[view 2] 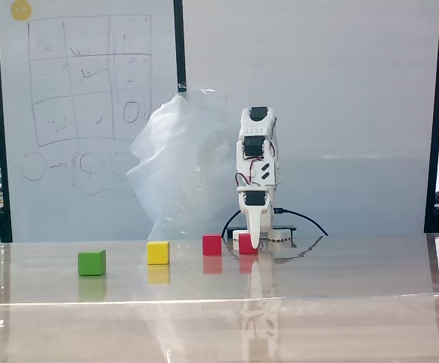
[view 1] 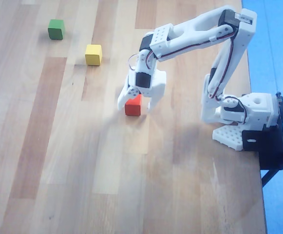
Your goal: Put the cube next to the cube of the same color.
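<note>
Well, reading the fixed view from the left: the green cube (view 2: pixel 91 262) sits furthest out from the end effector (view 2: pixel 255 240), then the yellow cube (view 2: pixel 158 252) a little closer. Neither is my business here. Next comes the other red cube (view 2: pixel 212 244), resting on the counter (view 2: pixel 340 302) just to the left of the end effector with a clear strip of counter between them from this angle. Last, the red cube (view 2: pixel 244 243) sits right at the fingertips, half hidden behind the lowered finger.

From above, the end effector (view 1: pixel 136 105) is down at counter level with its fingers spread apart, one on each side of the red cube (view 1: pixel 133 106). I see a sliver of counter (view 1: pixel 58 146) beside the cube on at least one side, so I judge that nothing is clamped yet. The other red cube is hidden under the wrist in this view, so I cannot confirm how close the pair really is.

My read on progress: the approach is done and the cube is bracketed. What is left is closing on it, carrying or nudging it toward its twin, then letting go. If the two already count as neighbours, little remains, but I cannot tell that from these angles.
</note>
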Robot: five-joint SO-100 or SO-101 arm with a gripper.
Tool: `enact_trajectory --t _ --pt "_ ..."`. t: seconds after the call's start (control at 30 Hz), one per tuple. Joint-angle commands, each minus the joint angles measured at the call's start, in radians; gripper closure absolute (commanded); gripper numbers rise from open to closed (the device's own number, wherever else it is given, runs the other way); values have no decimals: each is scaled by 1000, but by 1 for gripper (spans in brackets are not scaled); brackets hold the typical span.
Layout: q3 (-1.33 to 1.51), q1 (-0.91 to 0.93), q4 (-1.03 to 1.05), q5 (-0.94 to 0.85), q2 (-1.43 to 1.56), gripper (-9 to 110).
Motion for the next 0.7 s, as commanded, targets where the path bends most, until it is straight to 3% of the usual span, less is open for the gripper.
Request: enact_trajectory --t 0.0,0.3,0.5,0.67 --pt "-69 2 -14 -5 -5 77" --pt "-146 8 -28 -9 -20 102" --pt "-272 44 8 -38 -17 101" --pt "-434 55 198 -103 2 102"
